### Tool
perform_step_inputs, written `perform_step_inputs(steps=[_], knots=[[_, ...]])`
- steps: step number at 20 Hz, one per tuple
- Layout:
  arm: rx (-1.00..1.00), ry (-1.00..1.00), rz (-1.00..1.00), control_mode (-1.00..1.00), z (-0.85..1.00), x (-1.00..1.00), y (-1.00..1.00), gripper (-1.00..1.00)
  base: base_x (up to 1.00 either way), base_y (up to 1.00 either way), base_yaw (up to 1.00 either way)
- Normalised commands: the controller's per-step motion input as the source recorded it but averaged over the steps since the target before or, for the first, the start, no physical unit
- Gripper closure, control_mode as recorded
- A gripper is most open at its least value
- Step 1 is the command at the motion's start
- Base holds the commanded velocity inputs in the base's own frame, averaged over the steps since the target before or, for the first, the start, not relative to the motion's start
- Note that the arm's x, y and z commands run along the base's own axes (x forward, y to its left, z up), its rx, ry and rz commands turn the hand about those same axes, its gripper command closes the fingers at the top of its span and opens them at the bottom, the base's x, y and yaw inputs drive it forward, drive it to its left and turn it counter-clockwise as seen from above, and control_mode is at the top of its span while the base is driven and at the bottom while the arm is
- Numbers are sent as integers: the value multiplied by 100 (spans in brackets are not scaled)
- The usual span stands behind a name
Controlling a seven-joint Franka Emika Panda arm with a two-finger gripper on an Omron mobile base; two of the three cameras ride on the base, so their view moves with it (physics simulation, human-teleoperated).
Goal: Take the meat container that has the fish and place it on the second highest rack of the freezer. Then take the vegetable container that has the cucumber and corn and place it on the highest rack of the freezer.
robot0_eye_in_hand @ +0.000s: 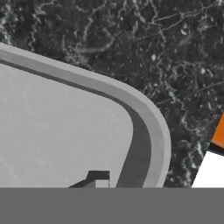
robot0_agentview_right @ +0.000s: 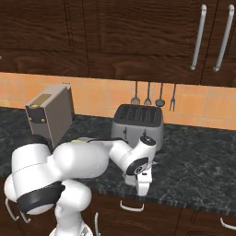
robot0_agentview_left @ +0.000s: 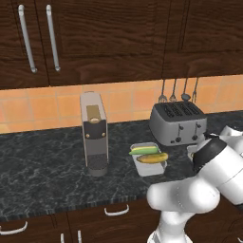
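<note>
Tray rim (robot0_eye_in_hand: 148, 127) at end effector (robot0_eye_in_hand: 98, 179)

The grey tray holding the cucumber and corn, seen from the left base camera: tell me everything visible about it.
The shallow, rounded-rectangular, light grey plastic-looking vegetable container sits flat on the dark speckled stone counter, between the upright grey coffee machine and the silver four-slot toaster, touching neither. The green cucumber and yellow-orange corn cob lie side by side across it, their ends reaching over the rim. The robot's white arm is to its right, apart from it.
</note>
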Motion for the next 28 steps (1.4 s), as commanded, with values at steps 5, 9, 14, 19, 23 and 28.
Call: perform_step_inputs(steps=[5,9,14,19,23,28], knots=[[0,-10,-16,-100,19,-50,0,100,0,0,0],[1,-23,-18,-100,73,-82,2,100,0,0,0],[-3,-25,-17,-100,94,-72,24,100,0,0,0],[-10,-1,-3,-100,100,-65,19,100,0,0,0],[-12,-2,0,-100,94,-46,63,100,0,0,0],[0,0,2,-100,62,-29,57,100,0,0,0]])
